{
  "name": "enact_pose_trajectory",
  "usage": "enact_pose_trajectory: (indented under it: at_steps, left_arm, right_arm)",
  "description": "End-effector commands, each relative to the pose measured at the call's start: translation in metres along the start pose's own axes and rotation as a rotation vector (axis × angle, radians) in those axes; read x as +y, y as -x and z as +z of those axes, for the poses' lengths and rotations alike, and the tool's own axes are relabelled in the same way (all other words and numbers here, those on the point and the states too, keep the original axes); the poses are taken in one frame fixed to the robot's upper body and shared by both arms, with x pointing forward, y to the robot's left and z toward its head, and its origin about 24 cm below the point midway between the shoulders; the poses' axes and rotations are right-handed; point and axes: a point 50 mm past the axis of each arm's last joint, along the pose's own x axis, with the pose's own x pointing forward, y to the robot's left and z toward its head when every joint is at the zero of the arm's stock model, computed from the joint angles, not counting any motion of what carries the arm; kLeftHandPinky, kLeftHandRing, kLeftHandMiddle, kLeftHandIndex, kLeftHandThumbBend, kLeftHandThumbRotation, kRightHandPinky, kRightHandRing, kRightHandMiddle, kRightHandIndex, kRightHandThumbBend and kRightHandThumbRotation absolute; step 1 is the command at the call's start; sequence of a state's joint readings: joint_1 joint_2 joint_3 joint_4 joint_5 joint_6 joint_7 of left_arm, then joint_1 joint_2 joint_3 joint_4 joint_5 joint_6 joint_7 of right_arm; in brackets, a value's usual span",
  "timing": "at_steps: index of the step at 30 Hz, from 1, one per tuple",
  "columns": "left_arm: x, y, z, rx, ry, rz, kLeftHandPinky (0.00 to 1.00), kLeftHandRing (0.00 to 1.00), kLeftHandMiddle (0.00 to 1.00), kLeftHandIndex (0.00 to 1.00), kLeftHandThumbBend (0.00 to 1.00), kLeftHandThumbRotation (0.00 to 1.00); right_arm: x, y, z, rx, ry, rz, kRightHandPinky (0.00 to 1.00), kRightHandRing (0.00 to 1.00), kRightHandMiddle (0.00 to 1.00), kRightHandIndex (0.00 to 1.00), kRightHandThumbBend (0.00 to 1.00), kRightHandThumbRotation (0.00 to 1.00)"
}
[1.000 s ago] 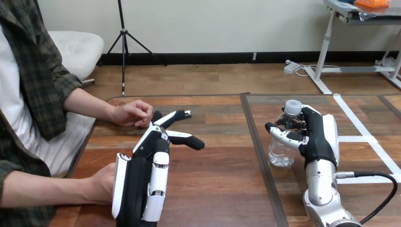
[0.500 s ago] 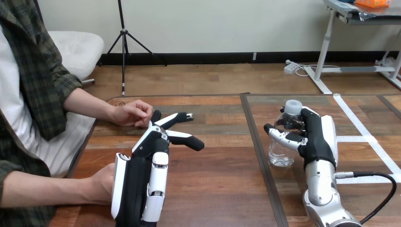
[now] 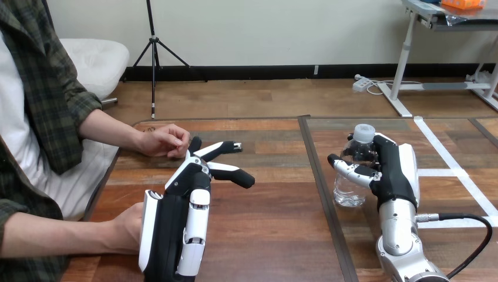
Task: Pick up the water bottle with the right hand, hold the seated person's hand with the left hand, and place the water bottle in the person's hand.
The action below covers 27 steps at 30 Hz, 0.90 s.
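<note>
The clear plastic water bottle [image 3: 349, 188] with a white cap stands upright on the right part of the brown wooden surface [image 3: 264, 223], the right hand [image 3: 396, 176] grasping it with curled fingers. The left hand [image 3: 189, 182] is released, fingers straight, their tips just beside the person's hand [image 3: 161, 141].

The worktop [image 3: 270, 223] is made of smooth wood planks with a faint sheen and is marked with matt white tape [image 3: 446, 173]. The bottle [image 3: 350, 189] is formed of clear glossy plastic, capped in white. The left hand [image 3: 176, 226] and right hand [image 3: 399, 176] are built of matt black plastic under glossy white shells.
</note>
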<state>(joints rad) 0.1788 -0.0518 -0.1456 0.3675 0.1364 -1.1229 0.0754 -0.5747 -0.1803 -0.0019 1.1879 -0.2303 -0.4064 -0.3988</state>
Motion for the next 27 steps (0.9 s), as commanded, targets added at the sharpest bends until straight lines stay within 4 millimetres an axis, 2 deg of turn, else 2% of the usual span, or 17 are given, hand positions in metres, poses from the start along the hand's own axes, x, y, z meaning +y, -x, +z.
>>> enact_pose_trajectory:
  at_steps: [1, 27]
  left_arm:
    - [-0.0037, -0.0125, 0.0035, -0.062, 0.021, 0.003, 1.00, 0.53, 0.53, 0.69, 0.00, 1.00]
    - [-0.0043, -0.0116, 0.0034, -0.057, 0.022, 0.009, 1.00, 0.52, 0.52, 0.66, 0.00, 1.00]
  right_arm:
    - [0.0015, -0.0082, 0.0180, -0.053, -0.021, -0.010, 0.50, 0.54, 0.55, 0.54, 0.54, 0.00]
    - [0.0013, -0.0072, 0.0172, -0.052, -0.057, -0.017, 0.42, 0.46, 0.47, 0.45, 0.48, 0.00]
